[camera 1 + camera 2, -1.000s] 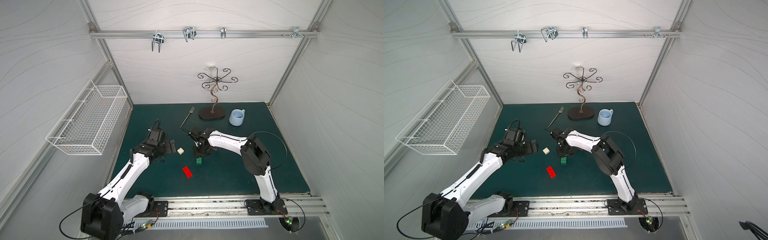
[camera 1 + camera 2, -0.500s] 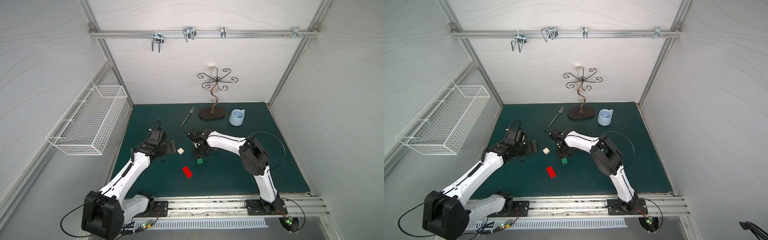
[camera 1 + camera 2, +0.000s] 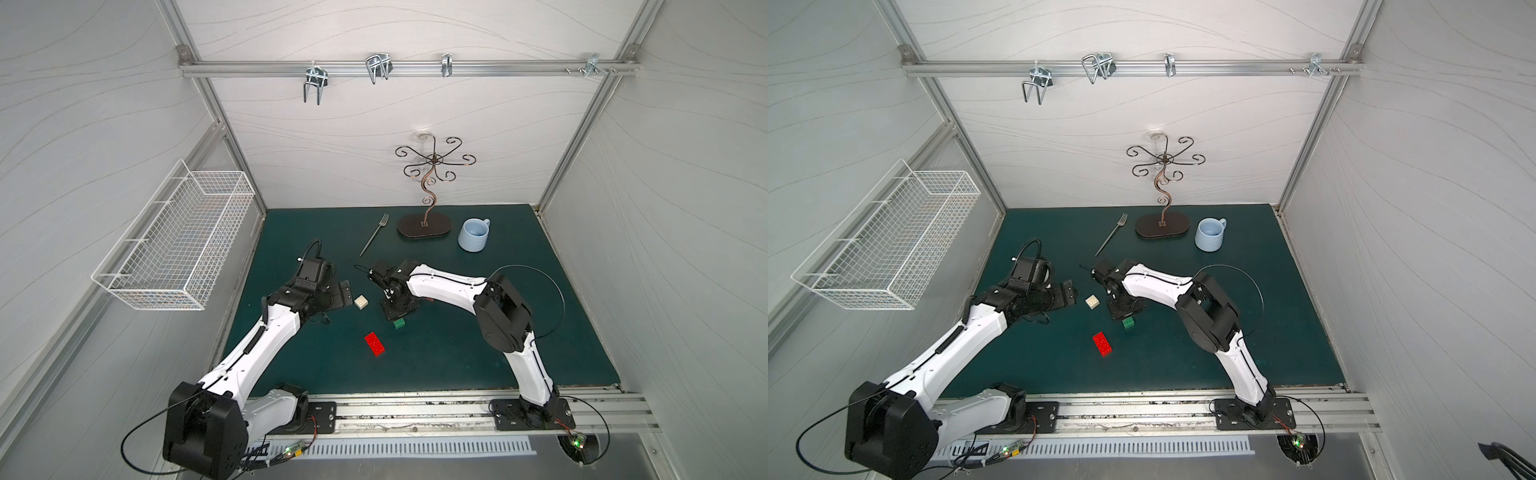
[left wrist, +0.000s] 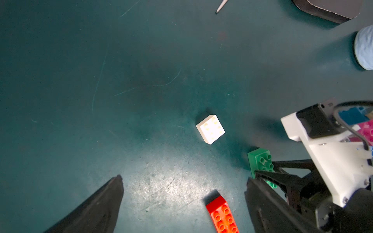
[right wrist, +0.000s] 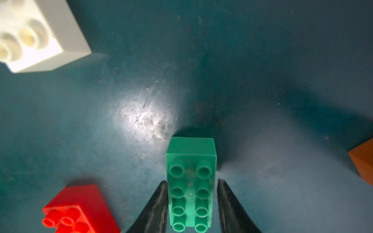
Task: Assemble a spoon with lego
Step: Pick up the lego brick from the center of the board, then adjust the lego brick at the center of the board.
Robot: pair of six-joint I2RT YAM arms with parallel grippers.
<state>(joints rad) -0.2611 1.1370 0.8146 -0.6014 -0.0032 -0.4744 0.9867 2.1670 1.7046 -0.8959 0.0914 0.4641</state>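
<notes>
A long green lego brick [image 5: 190, 181] lies studs up on the dark green mat [image 3: 457, 353]. My right gripper [image 5: 191, 181] straddles its long sides. One finger touches it and a thin gap shows at the other, so it is open. The brick's end sticks out past the gripper [image 3: 397, 313] in both top views. A red brick [image 3: 374, 343] and a cream brick [image 3: 361, 302] lie loose nearby. My left gripper [image 4: 183, 179] hangs wide open and empty beside the cream brick [image 4: 210, 129]. An orange brick [image 5: 363, 161] and a pink one [image 4: 368, 131] peek out by my right arm. No spoon is in view.
A metal fork [image 3: 374, 235], a dark oval stand with curled hooks [image 3: 424, 227] and a light blue mug [image 3: 473, 235] are at the back of the mat. A white wire basket [image 3: 178, 245] hangs on the left wall. The mounting rail [image 3: 415, 411] runs along the front.
My right gripper's jaws have narrowed round the green brick, and the right wrist has shifted a little. The left arm and the loose bricks have not moved.
</notes>
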